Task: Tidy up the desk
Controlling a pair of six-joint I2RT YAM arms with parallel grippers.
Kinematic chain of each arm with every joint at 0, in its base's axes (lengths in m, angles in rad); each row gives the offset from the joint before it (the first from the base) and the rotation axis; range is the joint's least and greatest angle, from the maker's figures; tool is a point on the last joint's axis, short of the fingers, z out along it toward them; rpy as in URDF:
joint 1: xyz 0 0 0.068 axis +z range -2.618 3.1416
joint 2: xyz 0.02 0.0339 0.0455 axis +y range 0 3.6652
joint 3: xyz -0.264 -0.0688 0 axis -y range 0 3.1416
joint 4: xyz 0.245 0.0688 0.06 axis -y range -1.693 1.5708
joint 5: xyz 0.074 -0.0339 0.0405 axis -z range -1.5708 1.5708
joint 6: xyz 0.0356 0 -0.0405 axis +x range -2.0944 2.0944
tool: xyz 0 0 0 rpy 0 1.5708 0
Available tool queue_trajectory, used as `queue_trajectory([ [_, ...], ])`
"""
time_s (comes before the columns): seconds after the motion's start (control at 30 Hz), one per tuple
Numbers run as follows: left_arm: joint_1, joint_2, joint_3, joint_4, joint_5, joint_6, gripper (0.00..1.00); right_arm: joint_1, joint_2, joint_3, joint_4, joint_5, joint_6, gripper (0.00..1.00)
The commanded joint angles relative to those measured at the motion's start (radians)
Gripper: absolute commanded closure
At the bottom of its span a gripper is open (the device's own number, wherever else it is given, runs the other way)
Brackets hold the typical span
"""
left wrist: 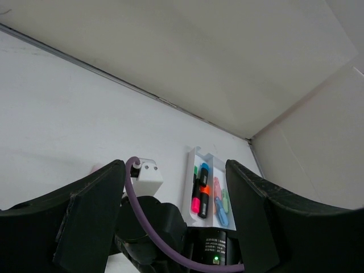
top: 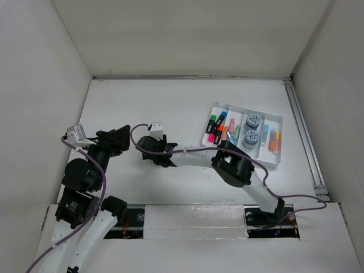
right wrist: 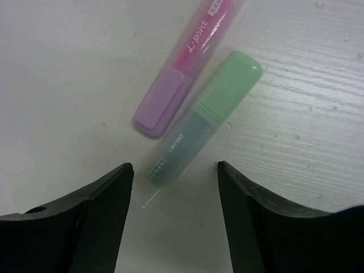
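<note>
Right claw (right wrist: 175, 168) spread wide over green-capped marker (right wrist: 199, 128), pink marker (right wrist: 170, 96) just beside it on table (right wrist: 62, 74); left claw (left wrist: 173, 165) likewise released.

Pink pen (right wrist: 187, 62) runs off R wrist view's top. Overhead, it & green pen (right wrist: 199, 131) hidden under R gripper (top: 153, 151). Tray (left wrist: 189, 176): near end behind R arm (left wrist: 153, 222).

Walls: you see plain white panels on three sides, far panel (top: 187, 34), left panel (top: 34, 102), right panel (top: 341, 102) | Joint: thin dark seam (top: 187, 77) along the far panel's foot | Fixture: metal rail (top: 304, 136) along the right panel's foot | Light: even and soft, shadows faint
</note>
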Motion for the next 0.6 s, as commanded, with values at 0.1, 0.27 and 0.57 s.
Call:
queue_trajectory([
  [0.1,-0.003,-0.004,0.012,0.033,0.003,0.003,0.33,-0.005,-0.030,-0.041,-0.097,0.134,-0.007,0.39],
  [0.27,-0.003,-0.004,0.012,0.037,0.005,0.004,0.33,-0.042,-0.122,-0.159,-0.031,0.130,0.002,0.41],
  [0.57,-0.003,-0.004,0.010,0.039,0.008,0.006,0.33,-0.071,-0.047,-0.118,0.006,0.042,-0.035,0.60],
])
